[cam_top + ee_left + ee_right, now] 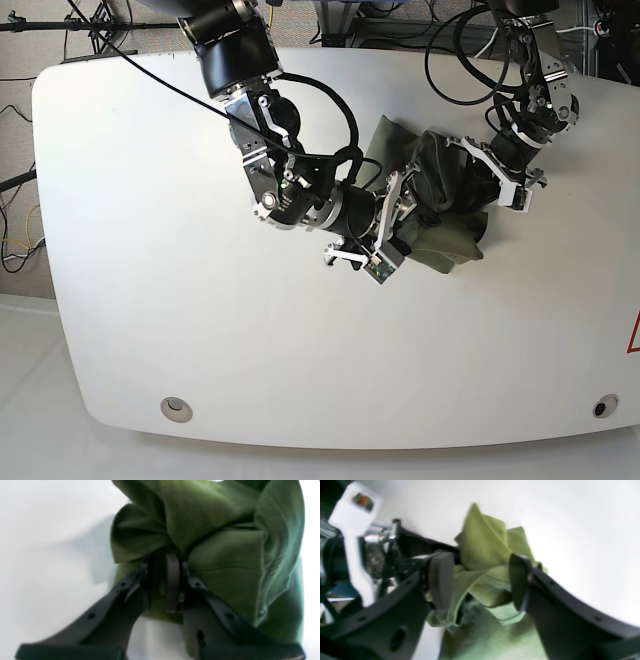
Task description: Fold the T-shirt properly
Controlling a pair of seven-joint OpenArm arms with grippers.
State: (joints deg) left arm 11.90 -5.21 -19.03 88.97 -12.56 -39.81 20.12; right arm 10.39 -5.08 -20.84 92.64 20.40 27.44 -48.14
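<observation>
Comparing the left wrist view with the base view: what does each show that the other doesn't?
Only the left wrist view shows the left gripper pinched shut on a gathered fold of the T-shirt, seen close up. Only the base view shows the whole white table, both arms, and the right gripper at the shirt's other side, with the shirt bunched in a heap between them. Both show the olive-green shirt crumpled, not yet folded, on the white surface.
</observation>
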